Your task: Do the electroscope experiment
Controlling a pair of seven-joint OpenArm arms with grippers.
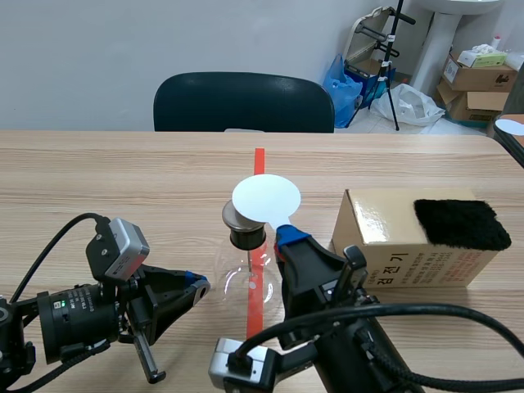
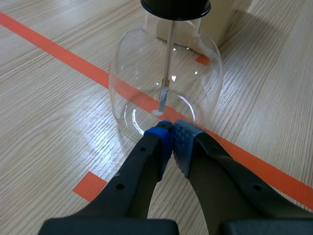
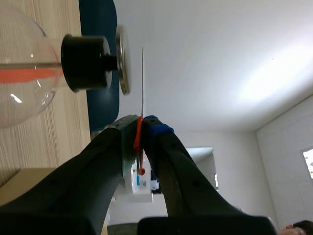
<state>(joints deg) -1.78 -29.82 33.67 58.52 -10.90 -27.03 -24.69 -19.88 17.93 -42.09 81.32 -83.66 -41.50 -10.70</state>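
The electroscope is a clear glass flask [image 1: 246, 282] with a black stopper [image 1: 246, 237] and a metal top plate [image 1: 235, 215], standing on the orange tape line. My right gripper [image 1: 288, 237] is shut on the handle of a white disc [image 1: 266, 197], held just over the top plate. In the right wrist view the disc [image 3: 143, 81] shows edge-on, a narrow gap from the plate [image 3: 123, 59], with its red handle [image 3: 139, 134] between my fingers [image 3: 141, 128]. My left gripper [image 2: 172, 137] is shut on nothing, its tips at the foot of the flask [image 2: 166, 83].
A cardboard box [image 1: 393, 246] stands right of the flask with a black fur cloth [image 1: 461, 223] on top. A dark chair [image 1: 243, 101] sits behind the table's far edge. Boxes and bags lie on the floor at the back right.
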